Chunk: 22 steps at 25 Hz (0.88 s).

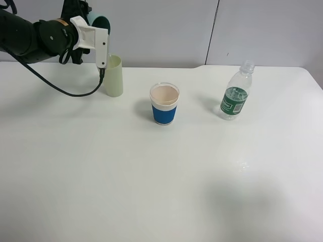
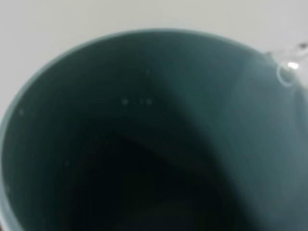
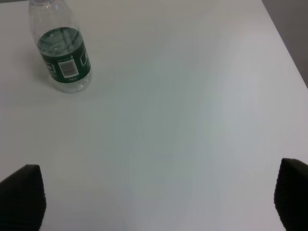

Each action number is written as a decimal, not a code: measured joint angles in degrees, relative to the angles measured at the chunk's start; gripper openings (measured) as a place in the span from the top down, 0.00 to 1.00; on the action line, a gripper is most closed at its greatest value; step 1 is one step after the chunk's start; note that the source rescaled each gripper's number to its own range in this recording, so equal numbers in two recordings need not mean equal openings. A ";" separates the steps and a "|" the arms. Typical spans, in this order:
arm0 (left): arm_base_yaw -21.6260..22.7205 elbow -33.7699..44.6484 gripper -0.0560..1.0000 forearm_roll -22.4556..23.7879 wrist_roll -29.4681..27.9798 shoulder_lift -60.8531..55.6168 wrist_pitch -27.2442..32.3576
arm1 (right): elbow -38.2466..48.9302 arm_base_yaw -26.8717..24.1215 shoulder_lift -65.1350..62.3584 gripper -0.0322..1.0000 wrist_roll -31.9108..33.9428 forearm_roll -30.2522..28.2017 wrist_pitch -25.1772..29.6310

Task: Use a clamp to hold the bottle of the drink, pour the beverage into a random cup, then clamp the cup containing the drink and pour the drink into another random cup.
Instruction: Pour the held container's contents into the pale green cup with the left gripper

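Observation:
My left gripper, the clamp on the black arm with a white bracket, is shut on a teal cup at the far left of the table. It holds the cup tipped just above the tall pale yellow-green tumbler. The left wrist view is filled by the teal cup's dark inside, with a glint of liquid at its rim. The drink bottle with a green label stands upright at the right, also in the right wrist view. My right gripper is open, well short of the bottle, and holds nothing.
A white cup with a blue sleeve stands in the middle of the white table, between tumbler and bottle. A grey wall runs behind the table's back edge. A black cable hangs from the left arm beside the tumbler.

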 joint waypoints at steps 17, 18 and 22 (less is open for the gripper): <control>0.00 0.00 0.94 4.44 8.53 0.00 -2.13 | 0.00 0.00 0.00 0.12 0.00 0.00 0.00; 0.00 0.00 0.94 4.71 8.97 0.00 -2.62 | 0.00 0.00 0.00 0.12 0.00 0.00 0.00; 0.00 0.00 0.94 6.95 11.01 0.00 -3.95 | 0.00 0.00 0.00 0.12 0.00 0.00 0.00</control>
